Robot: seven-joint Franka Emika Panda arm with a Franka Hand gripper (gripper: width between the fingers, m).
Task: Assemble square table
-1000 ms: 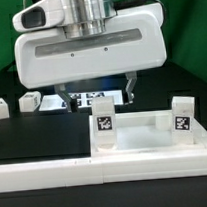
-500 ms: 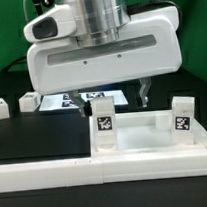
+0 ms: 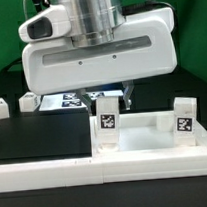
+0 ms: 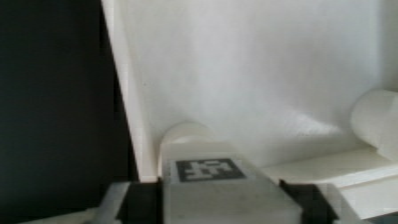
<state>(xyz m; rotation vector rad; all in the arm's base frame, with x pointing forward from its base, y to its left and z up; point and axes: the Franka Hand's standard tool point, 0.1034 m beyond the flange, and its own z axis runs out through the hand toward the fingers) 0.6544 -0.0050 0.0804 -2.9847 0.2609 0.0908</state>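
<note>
The gripper (image 3: 104, 98) hangs above the near side of the square top (image 3: 144, 141), which rests on the black tabletop (image 3: 34, 136). Its fingers (image 3: 128, 90) reach down toward that side. In the wrist view the fingers lie on two sides of a tagged leg (image 4: 210, 165), closing on it. This leg sits on the square top, close to the edge where the white meets the black tabletop. Farther in on the top shows a rounded white piece (image 4: 377, 120), cropped too much to name. On the top's near side two legs stand upright, the left upright leg (image 3: 106, 126) and the right upright leg (image 3: 183, 119), named by the exterior view's sides. The one between the fingers is the left upright leg. Two loose legs (image 3: 0, 107) (image 3: 29, 100) lie well apart from the top, toward the exterior view's left. The marker board (image 3: 63, 99) lies beyond the top, and the long white wall (image 3: 96, 174) runs just in front of it.
</note>
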